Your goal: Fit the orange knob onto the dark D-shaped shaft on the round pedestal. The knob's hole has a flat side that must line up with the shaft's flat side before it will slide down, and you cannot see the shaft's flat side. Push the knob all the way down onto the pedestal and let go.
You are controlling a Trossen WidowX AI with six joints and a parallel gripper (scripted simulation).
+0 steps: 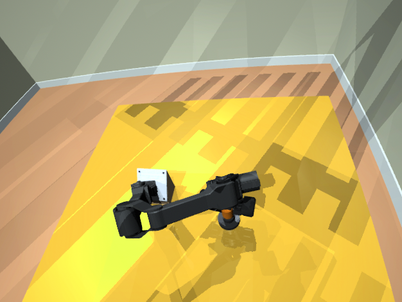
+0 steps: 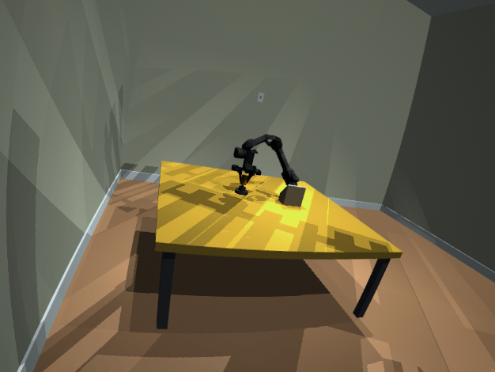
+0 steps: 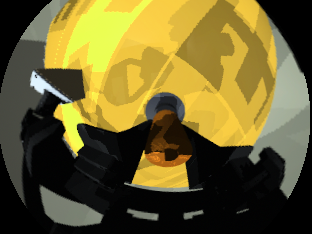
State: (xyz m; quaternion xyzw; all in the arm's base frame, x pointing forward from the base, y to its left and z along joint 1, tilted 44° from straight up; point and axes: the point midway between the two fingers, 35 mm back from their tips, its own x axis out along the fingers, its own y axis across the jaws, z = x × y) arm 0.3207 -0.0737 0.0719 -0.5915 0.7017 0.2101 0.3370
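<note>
The orange knob (image 1: 227, 213) (image 2: 243, 180) (image 3: 168, 145) is upright between the fingers of my gripper (image 2: 243, 181) (image 3: 166, 124), which is shut on it. The dark round pedestal (image 1: 223, 223) (image 2: 241, 191) (image 3: 151, 106) stands on the table directly below the knob. In the exterior view the knob is above the pedestal's wide base, with a dark part between them. The knob appears lined up over the shaft. Its lower end and the shaft's top are hidden, so I cannot tell whether the shaft is in the hole. The flat sides are not visible.
The yellow table (image 1: 106, 155) (image 2: 255, 236) carries the arm and the pedestal. A pale block (image 1: 162, 182) (image 2: 295, 195) (image 3: 70, 82) stands at the arm's base, to the pedestal's left in the top view. Patchy shadows cross the table top.
</note>
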